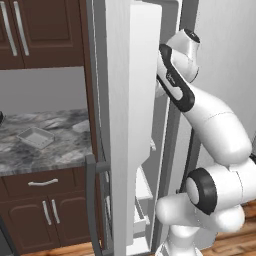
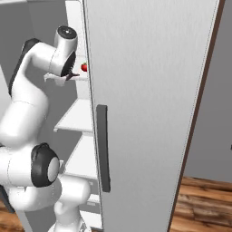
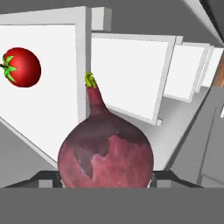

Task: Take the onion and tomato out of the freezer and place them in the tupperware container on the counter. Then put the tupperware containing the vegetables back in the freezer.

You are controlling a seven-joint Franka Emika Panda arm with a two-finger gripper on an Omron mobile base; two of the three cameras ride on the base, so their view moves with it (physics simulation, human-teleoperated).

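Onion [image 3: 105, 153] sits dead centre between the two finger tips in the hand view, green-tipped stub pointing up toward the top of the frame. Jaws stand wide on either side of it, pads against the skin, so I'd call it held, not just bracketed.

Step in hand, as I read it: grasp the onion inside the freezer [image 2: 149, 90]. To do it well: close squarely across the widest part of the bulb, not up on the tapering neck, or a round body may squirt out. Confirm it's seated before pulling back, then withdraw straight out along the shelf [image 2: 74, 118] so the wrist clears the open door.

Gripper [image 2: 69, 77] is up at an upper shelf in the right base view, tomato [image 2: 84, 67] just beside it; in the hand view it lies off to the side and further back.

Tupperware container [image 1: 35, 137] waits on the counter [image 1: 60, 150], well apart from the arm.
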